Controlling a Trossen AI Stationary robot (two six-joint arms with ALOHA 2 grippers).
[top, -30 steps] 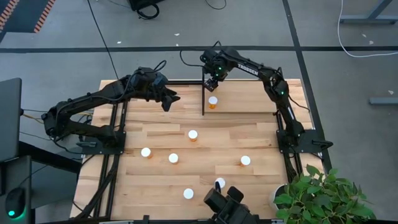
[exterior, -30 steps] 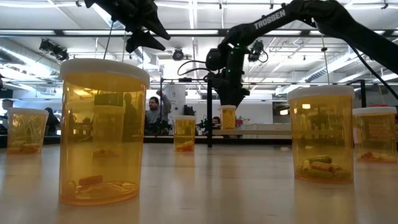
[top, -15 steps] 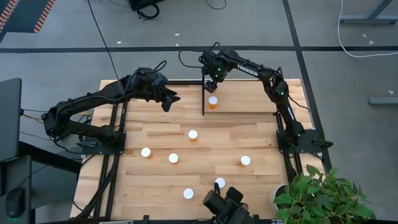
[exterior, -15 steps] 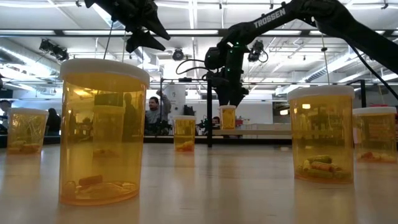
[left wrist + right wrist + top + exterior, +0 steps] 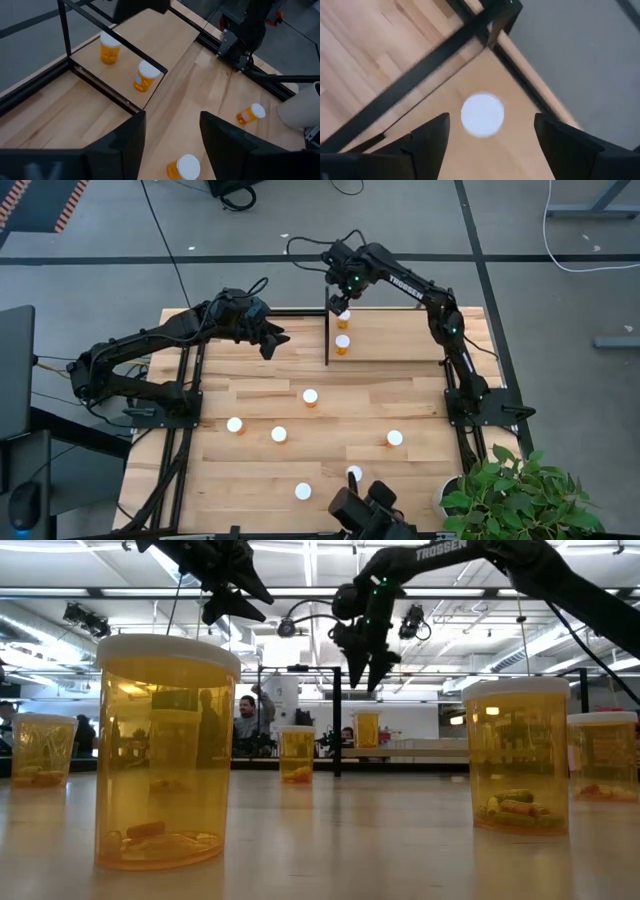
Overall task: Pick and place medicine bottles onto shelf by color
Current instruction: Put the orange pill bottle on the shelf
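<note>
So two medicine bottles sit on the shelf; six wait on the desk. Right jaws open, empty; left jaws apart, holding nothing.

High view looks straight down; low view sits at tabletop level; both share the shelf.

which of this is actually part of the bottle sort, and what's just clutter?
Job:
- shelf
- two shelved bottles
- six table bottles
- right claw, open above the shelf
- left claw, open, waiting over the table

Clutter:
- potted plant
- person in the room behind
</note>
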